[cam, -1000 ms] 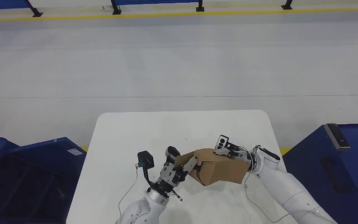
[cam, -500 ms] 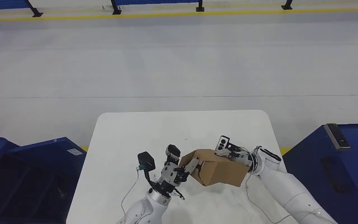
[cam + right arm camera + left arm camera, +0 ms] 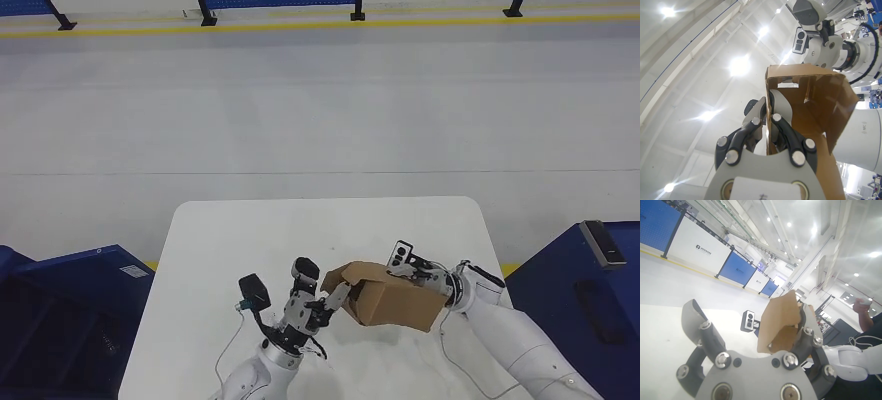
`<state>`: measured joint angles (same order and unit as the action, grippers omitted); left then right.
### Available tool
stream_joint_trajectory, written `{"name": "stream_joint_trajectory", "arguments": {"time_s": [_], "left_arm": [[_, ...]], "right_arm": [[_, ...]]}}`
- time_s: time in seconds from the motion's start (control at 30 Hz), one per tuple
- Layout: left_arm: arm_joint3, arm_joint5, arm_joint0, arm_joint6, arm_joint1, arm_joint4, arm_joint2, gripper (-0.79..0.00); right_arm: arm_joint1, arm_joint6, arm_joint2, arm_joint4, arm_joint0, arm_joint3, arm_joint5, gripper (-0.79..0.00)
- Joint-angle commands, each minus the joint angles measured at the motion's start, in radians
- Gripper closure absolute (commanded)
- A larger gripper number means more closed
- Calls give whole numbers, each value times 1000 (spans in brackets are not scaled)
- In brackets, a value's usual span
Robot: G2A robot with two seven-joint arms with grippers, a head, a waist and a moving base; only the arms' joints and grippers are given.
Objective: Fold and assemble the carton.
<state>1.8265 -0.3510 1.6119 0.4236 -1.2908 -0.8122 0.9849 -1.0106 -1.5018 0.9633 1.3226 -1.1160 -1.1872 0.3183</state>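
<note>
Firmly, right hand (image 3: pixel 768 108) clamping carton (image 3: pixel 811 108) edge

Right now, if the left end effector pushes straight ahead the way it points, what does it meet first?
The carton: its open end lies against one of the left end effector's fingers. The other finger faces bare table, though depth is hard to judge.

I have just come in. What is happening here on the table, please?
A two-armed robot holds a brown carton over the white table. The right gripper is clamped on one carton wall. The left gripper is open at the other end, one finger against a flap. The carton is not closed yet.
</note>
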Motion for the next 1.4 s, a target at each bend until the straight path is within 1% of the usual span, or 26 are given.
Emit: {"name": "stream_joint_trajectory", "arguments": {"time_s": [0.0, 0.13, 0.2, 0.23, 0.27, 0.33, 0.43, 0.5, 0.63, 0.73, 0.87, 1.37], "left_arm": [[37, -44, 29, 16, 6, 23, 27, -785], [113, -145, 92, 63, 21, 68, 112, -785], [138, -178, 118, 87, 27, 101, 165, -785], [136, -175, 126, 89, 30, 116, 191, -785], [125, -152, 126, 82, 31, 130, 215, -785], [96, -98, 104, 51, 31, 136, 238, -785], [26, -17, 52, -27, 27, 69, 221, -785], [-6, 6, 25, -50, 23, 25, 189, -785], [-31, -2, 2, -78, 18, -50, 141, -785], [-25, -14, 7, -92, 18, -71, 124, -785], [-4, -41, 28, -110, 20, -68, 120, -785], [0, -57, 48, -150, 20, -95, 88, -785]], "right_arm": [[1, 1, 1, 12, 0, 0, 1, 0], [4, 3, -2, 40, 2, -6, 3, 0], [7, 3, -5, 54, 3, -8, 4, 0], [9, 4, -7, 59, 4, -9, 4, 0], [10, 3, -12, 60, 4, -13, 3, 0], [15, 3, -22, 66, 1, -24, 3, 0], [23, 4, -38, 69, 2, -38, 4, 0], [28, 5, -48, 71, 4, -44, 5, 0], [37, 5, -61, 77, 10, -48, 5, 0], [41, 5, -65, 82, 15, -38, 5, 0], [43, 4, -66, 67, 16, -27, 4, 0], [33, 4, -55, 6, 19, -13, 1, 0]]}}
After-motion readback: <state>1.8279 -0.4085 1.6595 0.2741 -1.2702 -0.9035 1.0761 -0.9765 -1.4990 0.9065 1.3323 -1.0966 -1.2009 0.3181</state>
